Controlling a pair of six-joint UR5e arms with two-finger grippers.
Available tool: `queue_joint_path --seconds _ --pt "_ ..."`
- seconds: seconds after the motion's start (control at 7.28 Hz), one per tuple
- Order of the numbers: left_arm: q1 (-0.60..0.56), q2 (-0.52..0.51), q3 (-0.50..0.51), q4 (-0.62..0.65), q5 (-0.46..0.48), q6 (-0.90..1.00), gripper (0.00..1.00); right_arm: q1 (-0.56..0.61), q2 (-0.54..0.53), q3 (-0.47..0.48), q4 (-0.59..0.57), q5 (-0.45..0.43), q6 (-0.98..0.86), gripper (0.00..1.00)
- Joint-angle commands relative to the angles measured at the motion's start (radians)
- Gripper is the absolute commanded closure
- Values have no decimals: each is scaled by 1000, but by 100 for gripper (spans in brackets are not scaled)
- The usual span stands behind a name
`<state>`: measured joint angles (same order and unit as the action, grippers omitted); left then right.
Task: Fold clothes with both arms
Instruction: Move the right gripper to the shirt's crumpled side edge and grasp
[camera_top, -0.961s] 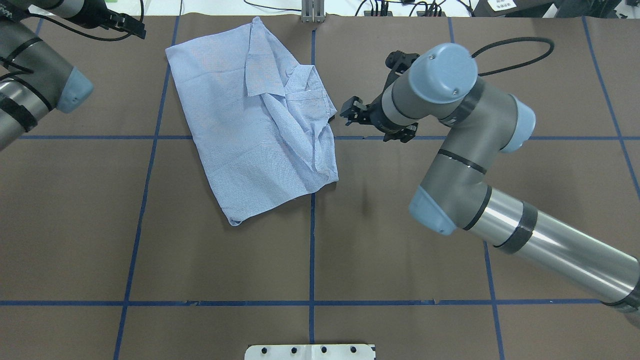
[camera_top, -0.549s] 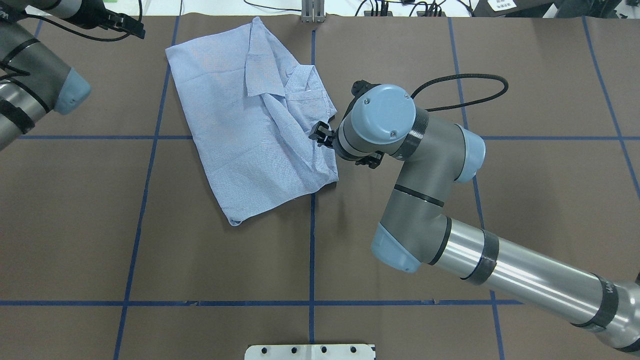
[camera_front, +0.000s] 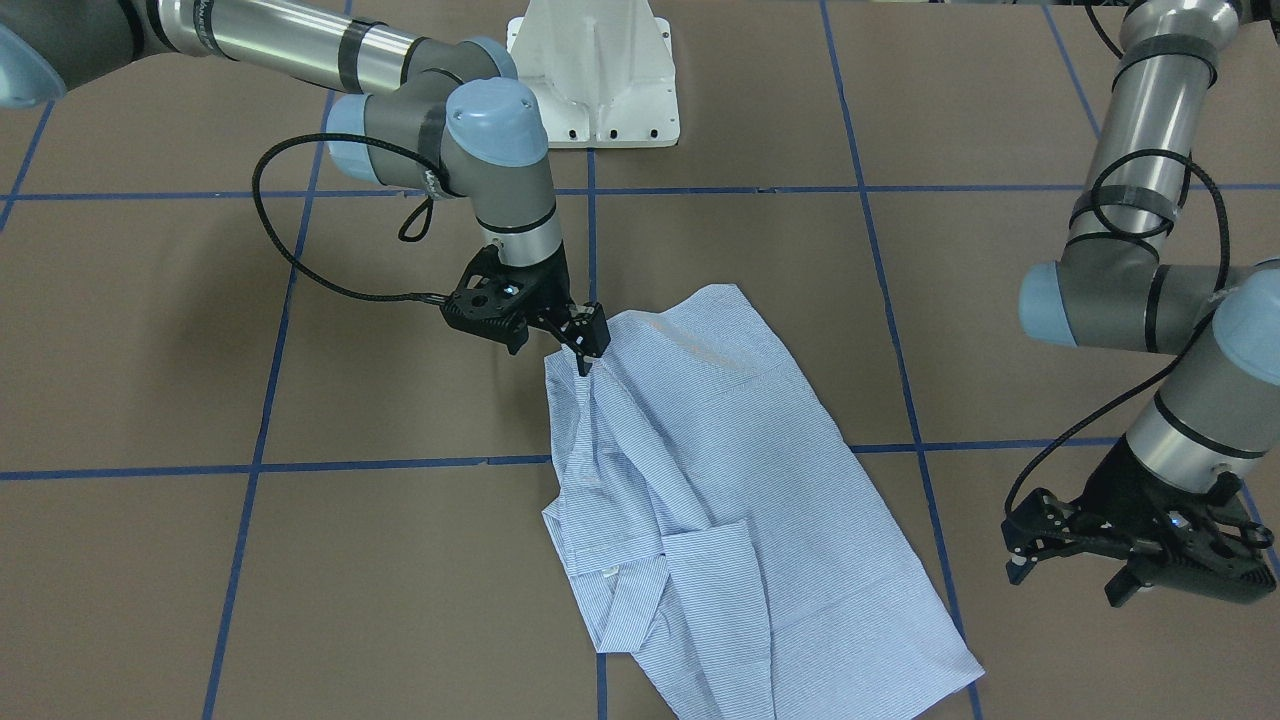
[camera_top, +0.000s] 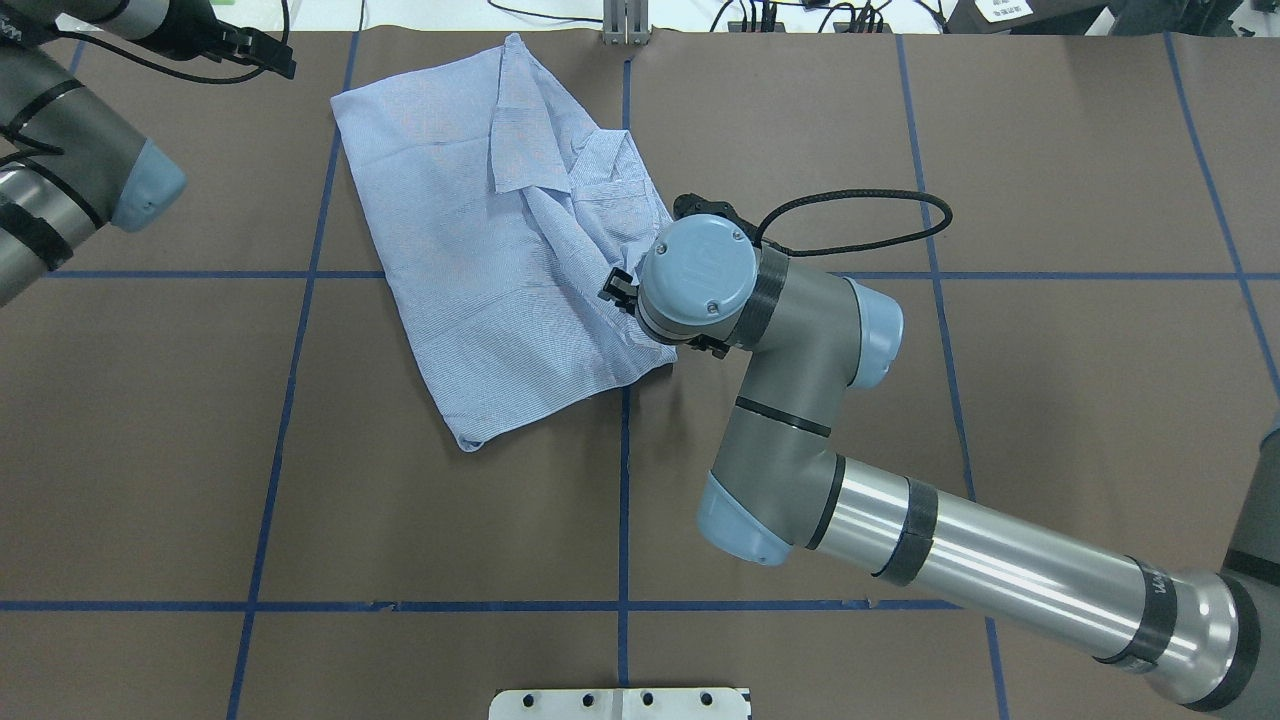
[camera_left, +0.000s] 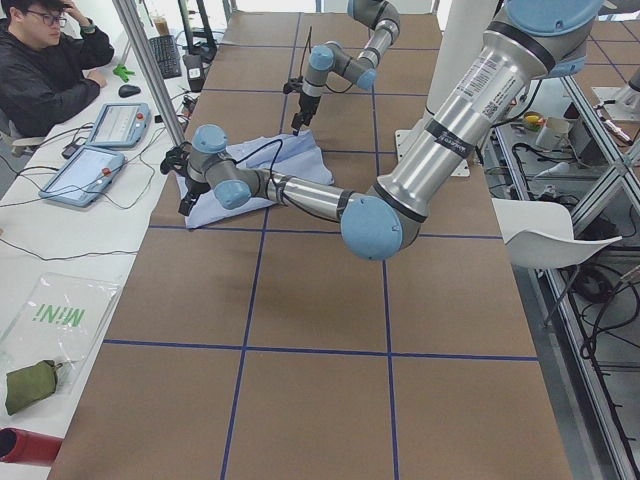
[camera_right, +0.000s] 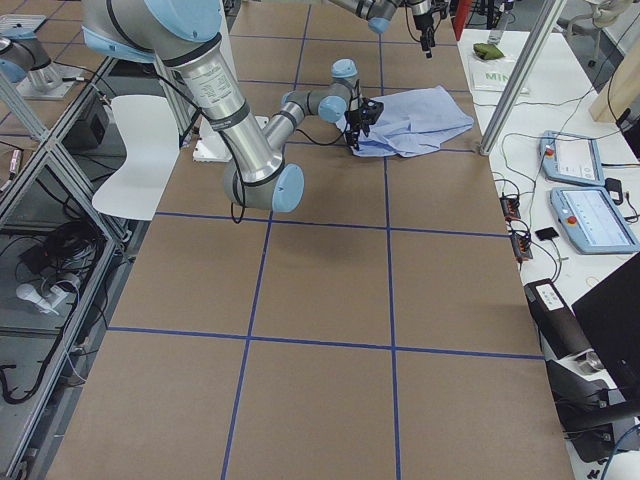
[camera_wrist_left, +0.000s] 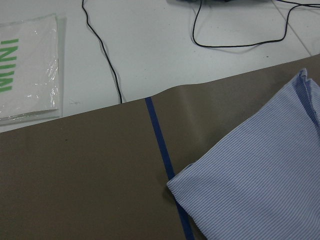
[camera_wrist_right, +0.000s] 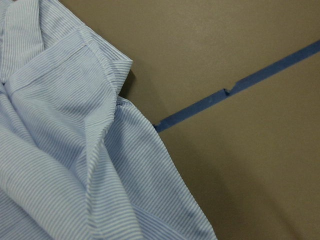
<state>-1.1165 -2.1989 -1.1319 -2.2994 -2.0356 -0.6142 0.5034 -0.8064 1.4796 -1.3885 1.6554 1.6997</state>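
Out on the left, the left tool (camera_front: 1070, 582) hangs over the table (camera_top: 300, 480) with its jaws spread and nothing between them. It sits just off the far left corner of the shirt (camera_top: 480, 250), near it but clear of the cloth.

On to the middle: the shirt lies flat on the far half of the table, mostly left of the centre tape line (camera_top: 624, 500). Its long axis runs from the far edge back toward the robot, slanting to the robot's right as it comes. The collar (camera_top: 600, 170) and the rumpled folds are bunched along the right-hand long edge, while the left side lies smooth.

Over to the right, and here's the action: the right arm (camera_top: 800, 400) reaches in, and the right tool (camera_front: 583, 358) is down at that right long edge, close to the near corner, tips just above the fabric. The jaws are wide open, and they have no cloth pinched.

So the shirt lies to the left of the right tool, long edge square across its path. By my reckoning the right arm is far the better placed, and any fold goes leftward across that axis.
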Motion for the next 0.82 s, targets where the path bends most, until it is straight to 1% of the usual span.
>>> queue_joint_path --seconds 0.0,0.27,0.41,0.55,0.69 --pt "4 4 -3 0 0 -15 0 -8 9 -21 2 -31 -3 3" --pt "10 4 -6 -2 0 -24 0 -25 12 -53 28 -78 -2 5" --pt "10 4 -6 0 0 -24 0 -43 9 -64 57 -92 0 11" --pt "12 4 -6 -2 0 -24 0 -52 10 -64 62 -95 3 20" --pt "12 4 -6 -2 0 -24 0 -65 9 -62 62 -95 5 27"
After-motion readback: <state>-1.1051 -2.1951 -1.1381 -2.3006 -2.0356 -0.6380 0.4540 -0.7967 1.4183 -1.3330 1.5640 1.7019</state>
